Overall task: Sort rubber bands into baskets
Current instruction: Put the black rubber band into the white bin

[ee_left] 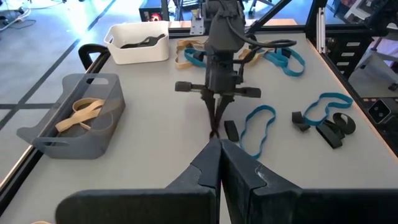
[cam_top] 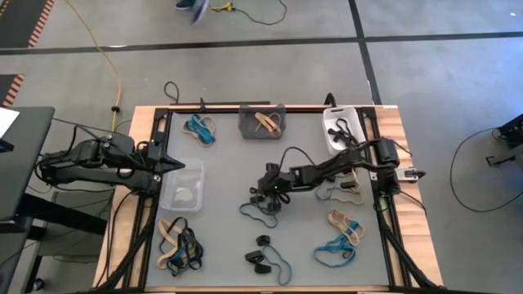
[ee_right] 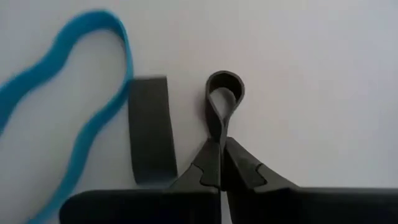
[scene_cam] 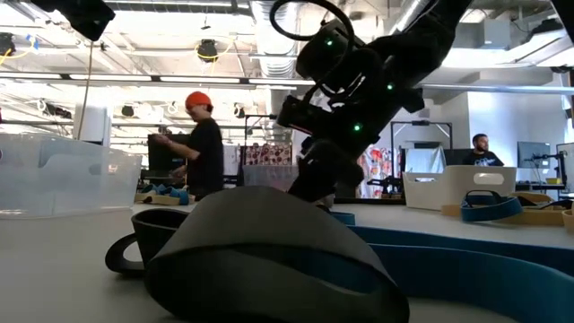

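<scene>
My right gripper [ee_right: 221,146] is down on the middle of the table [cam_top: 221,163], shut on a small black rubber band [ee_right: 224,99]. Beside it lie a flat black band [ee_right: 151,130] and a blue band [ee_right: 74,93]. At the far edge, the dark grey basket [cam_top: 261,122] holds a tan band and the white basket [cam_top: 339,129] holds a black one. The clear basket [cam_top: 181,186] stands at the left. My left gripper [ee_left: 219,146] hovers shut above the clear basket's far rim and touches nothing. My right gripper pinches the black band's two sides together [ee_right: 221,132] between its two fingers. A small teardrop loop [ee_right: 225,90] sticks out past the fingertips. The fingers slant down from the table's right side, and the loop seems to lie on the table.
Loose bands lie in heaps: blue and tan at far left [cam_top: 200,128], tan, blue and black at near left [cam_top: 180,245], black at near centre [cam_top: 261,255], blue and tan at near right [cam_top: 339,245]. A wide black band [scene_cam: 269,251] fills the low view's foreground. People stand in the room behind.
</scene>
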`<state>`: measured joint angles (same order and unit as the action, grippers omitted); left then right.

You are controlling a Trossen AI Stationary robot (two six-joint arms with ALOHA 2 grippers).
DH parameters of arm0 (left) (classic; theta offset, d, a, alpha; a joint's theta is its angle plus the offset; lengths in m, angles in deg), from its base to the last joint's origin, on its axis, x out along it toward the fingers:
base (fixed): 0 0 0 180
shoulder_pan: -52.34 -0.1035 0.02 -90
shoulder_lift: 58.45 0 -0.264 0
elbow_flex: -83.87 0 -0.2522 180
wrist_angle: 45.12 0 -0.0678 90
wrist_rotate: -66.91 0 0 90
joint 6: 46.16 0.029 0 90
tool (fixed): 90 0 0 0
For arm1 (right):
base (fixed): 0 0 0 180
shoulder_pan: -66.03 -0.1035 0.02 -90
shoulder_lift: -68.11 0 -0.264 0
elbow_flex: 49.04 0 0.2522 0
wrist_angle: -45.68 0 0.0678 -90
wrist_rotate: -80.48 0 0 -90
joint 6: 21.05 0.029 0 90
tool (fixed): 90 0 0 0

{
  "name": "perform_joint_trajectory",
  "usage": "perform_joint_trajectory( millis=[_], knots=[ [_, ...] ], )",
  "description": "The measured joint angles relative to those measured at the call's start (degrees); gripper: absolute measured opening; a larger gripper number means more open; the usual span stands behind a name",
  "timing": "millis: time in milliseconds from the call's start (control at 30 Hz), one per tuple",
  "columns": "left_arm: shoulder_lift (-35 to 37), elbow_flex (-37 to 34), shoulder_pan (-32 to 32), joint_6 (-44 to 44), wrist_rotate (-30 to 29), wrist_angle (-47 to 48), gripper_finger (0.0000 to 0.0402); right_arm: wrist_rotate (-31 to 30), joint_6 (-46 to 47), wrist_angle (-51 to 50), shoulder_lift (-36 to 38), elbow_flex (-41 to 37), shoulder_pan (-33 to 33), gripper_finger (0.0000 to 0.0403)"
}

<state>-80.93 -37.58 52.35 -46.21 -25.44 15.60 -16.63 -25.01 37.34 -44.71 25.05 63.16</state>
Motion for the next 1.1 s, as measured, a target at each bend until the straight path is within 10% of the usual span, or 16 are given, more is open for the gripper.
perform_joint_trajectory(
  millis=[1100],
  knots=[
    [0.02, -0.01, 0.00, 0.00, 0.00, 0.00, 0.0000, -38.60, 27.27, -71.75, 43.35, -0.06, 8.06, 0.0029]
  ],
)
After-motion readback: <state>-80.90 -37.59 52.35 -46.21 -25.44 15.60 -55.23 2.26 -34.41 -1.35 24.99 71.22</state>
